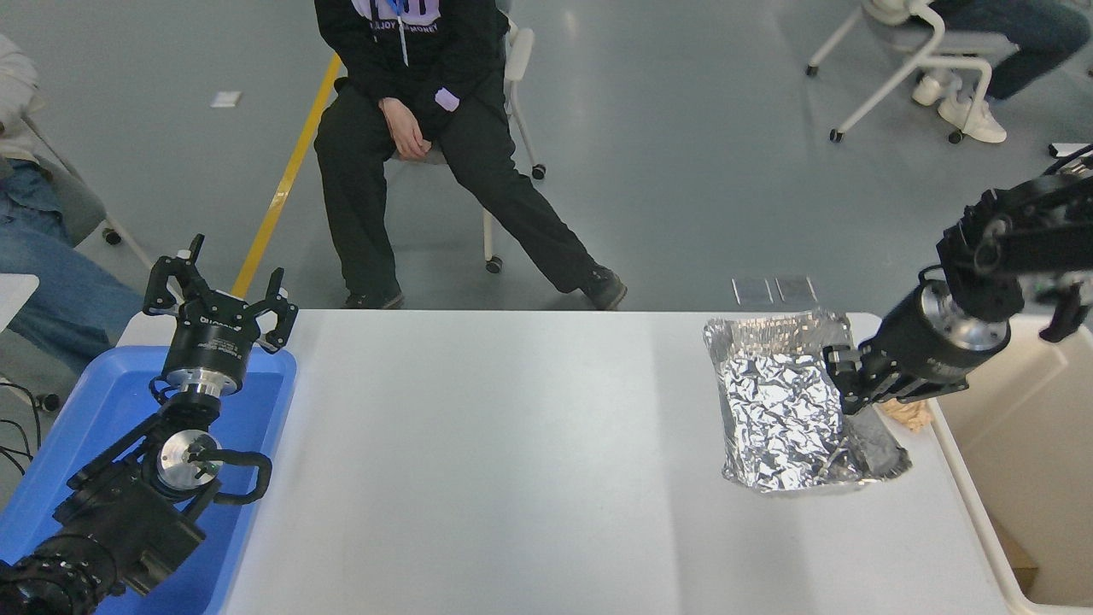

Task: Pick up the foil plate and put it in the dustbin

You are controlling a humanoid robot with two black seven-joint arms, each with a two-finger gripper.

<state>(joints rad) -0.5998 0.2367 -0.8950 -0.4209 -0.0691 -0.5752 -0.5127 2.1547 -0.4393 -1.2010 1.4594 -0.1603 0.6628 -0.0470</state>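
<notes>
Unmarked foil plate (786, 410), no legible print

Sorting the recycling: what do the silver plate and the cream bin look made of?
The plate, held at its right rim by the right gripper, looks like thin aluminium foil: shiny and crinkled all over. The bin looks like smooth, matte plastic with thick, even walls.

right pincer (845, 376): fingertips partly visible in front of foil plate (790, 406) rim | dustbin (1025, 444): cropped by right and bottom edges | tan object (908, 414): partly occluded by pincer | left arm (94, 521): cropped at lower left
</notes>
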